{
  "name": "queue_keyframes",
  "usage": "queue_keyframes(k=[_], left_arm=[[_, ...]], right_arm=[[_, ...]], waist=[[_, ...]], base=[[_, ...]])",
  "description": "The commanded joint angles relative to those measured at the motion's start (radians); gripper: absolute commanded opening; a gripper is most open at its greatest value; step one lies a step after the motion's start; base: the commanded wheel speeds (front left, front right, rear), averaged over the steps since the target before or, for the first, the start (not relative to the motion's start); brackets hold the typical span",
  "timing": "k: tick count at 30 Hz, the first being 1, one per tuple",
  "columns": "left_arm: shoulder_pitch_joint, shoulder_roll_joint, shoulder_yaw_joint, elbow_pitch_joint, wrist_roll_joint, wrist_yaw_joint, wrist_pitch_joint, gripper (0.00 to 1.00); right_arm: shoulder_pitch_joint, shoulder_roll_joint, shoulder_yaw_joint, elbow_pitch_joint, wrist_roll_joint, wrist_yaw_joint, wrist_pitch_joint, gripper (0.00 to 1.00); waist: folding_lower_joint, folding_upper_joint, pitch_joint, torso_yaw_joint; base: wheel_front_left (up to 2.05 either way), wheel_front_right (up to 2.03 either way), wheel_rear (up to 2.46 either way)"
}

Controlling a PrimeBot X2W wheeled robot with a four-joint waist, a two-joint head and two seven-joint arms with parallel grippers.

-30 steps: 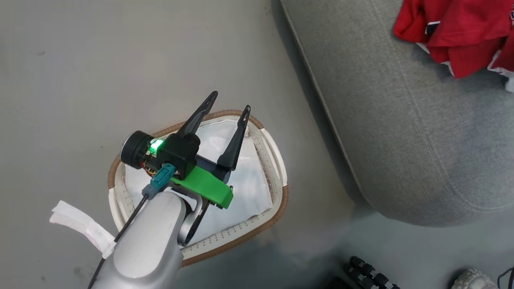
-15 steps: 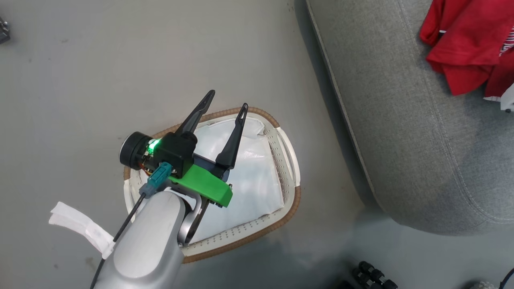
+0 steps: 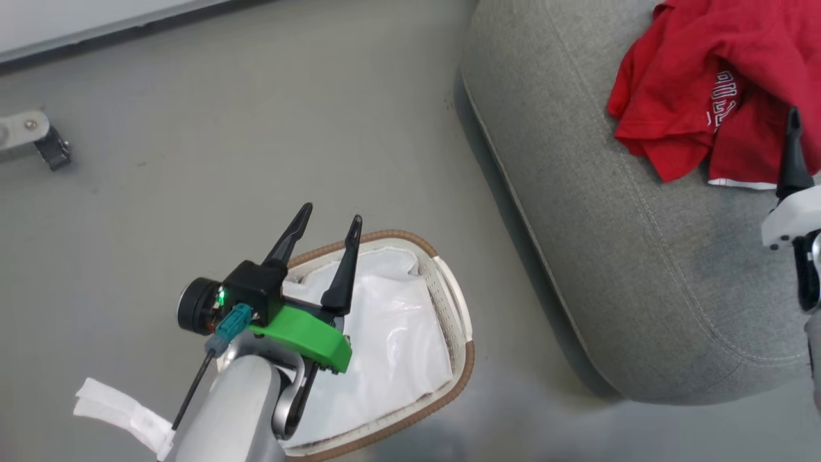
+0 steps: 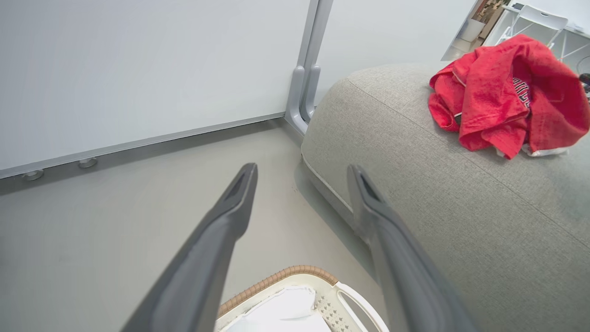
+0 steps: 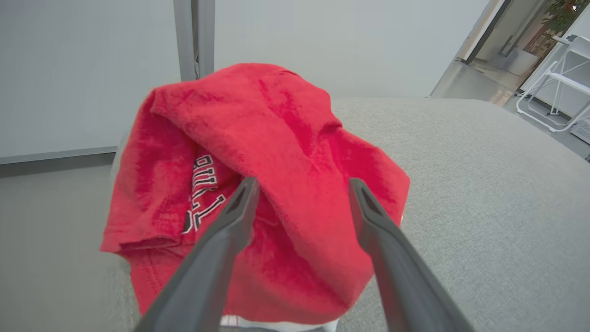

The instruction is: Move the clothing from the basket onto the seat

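Note:
The clothing (image 3: 680,90) is a crumpled red jersey with black-and-white lettering, heaped on the grey seat (image 3: 609,256) at the upper right. One of my right gripper's fingers (image 3: 793,160) rises in front of its near edge. In the right wrist view my right gripper (image 5: 303,182) is open, its fingers spread just before the clothing (image 5: 286,138) on the seat (image 5: 484,184). My left gripper (image 3: 331,215) hangs open and empty over the far rim of the basket (image 3: 449,308), which shows a white liner (image 3: 391,346). The left wrist view has that gripper (image 4: 302,169), the basket (image 4: 276,276) and the clothing (image 4: 498,101).
The basket stands on grey floor just left of the seat's rounded corner. A white cloth strip (image 3: 122,407) lies at the lower left. A metal foot (image 3: 32,135) sits by the wall, where a grey post (image 4: 306,78) rises. White folding chairs (image 5: 557,92) stand beyond the seat.
The head camera has shifted, bringing the wall edge and my right gripper's finger into view. The right gripper has opened beside the clothing. My left gripper stays open over the basket.

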Motion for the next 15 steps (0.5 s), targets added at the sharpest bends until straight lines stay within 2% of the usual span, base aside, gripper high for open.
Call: queue_keyframes(k=[1, 7, 13, 15], left_arm=[[0.029, 0.0, 0.019, 0.008, 0.022, -0.003, 0.0, 1.0], [0.098, -0.014, 0.135, 0.003, 0.07, 0.03, 0.0, 1.0], [0.151, -0.02, 0.25, -0.019, 0.099, 0.048, 0.0, 1.0], [0.171, -0.023, 0.303, -0.03, 0.114, 0.054, 0.0, 1.0]], right_arm=[[0.031, 0.012, 0.011, -0.012, 0.021, -0.001, 0.0, 1.0], [0.102, 0.058, 0.121, -0.111, 0.07, -0.001, 0.0, 1.0], [0.146, 0.128, 0.198, -0.178, 0.106, -0.001, 0.0, 1.0], [0.175, 0.169, 0.226, -0.192, 0.114, -0.001, 0.0, 1.0]], waist=[[0.0001, 0.0056, -0.079, 0.009], [0.0001, 0.0056, -0.139, 0.034], [0.0001, 0.0056, -0.175, 0.077], [0.0001, 0.0056, -0.192, 0.103]], base=[[0.0, 0.0, 0.0], [0.0, 0.0, 0.0], [0.0, 0.0, 0.0], [0.0, 0.0, 0.0]])
